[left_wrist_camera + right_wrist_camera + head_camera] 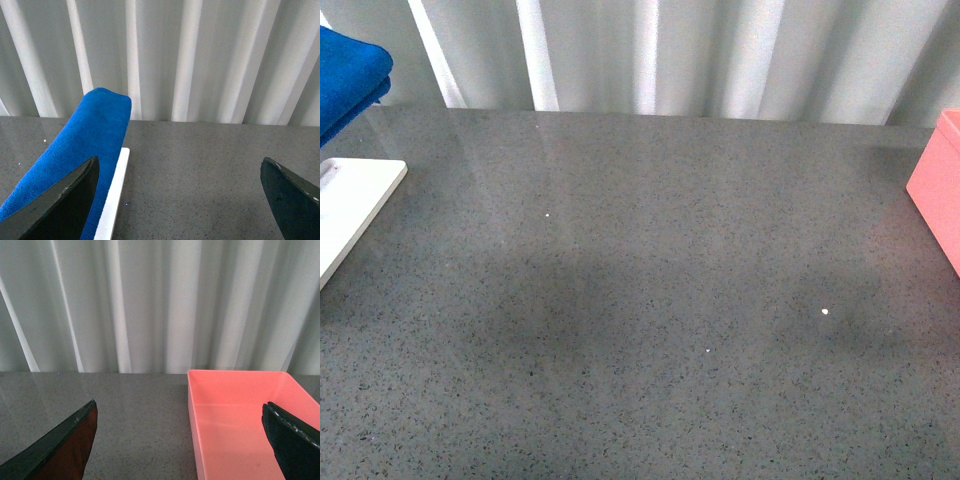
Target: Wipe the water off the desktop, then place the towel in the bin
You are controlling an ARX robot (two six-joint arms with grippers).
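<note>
The folded blue towel (348, 78) rests at the far left on a white tray, and neither arm shows in the front view. The salmon-pink bin (938, 190) stands at the right edge of the speckled dark-grey desktop (650, 300). In the left wrist view my left gripper (180, 197) is open above bare desktop (200, 175), with the towel (80, 145) beside one finger. My right gripper (180, 440) is open too, and the empty bin (240, 425) lies under one of its fingers. A few tiny bright specks (824, 311) dot the desktop; no clear puddle shows.
A flat white tray (350, 205) lies at the left edge under the towel, its rim (114, 195) visible in the left wrist view. A pale corrugated wall (660, 55) closes off the far edge of the desktop.
</note>
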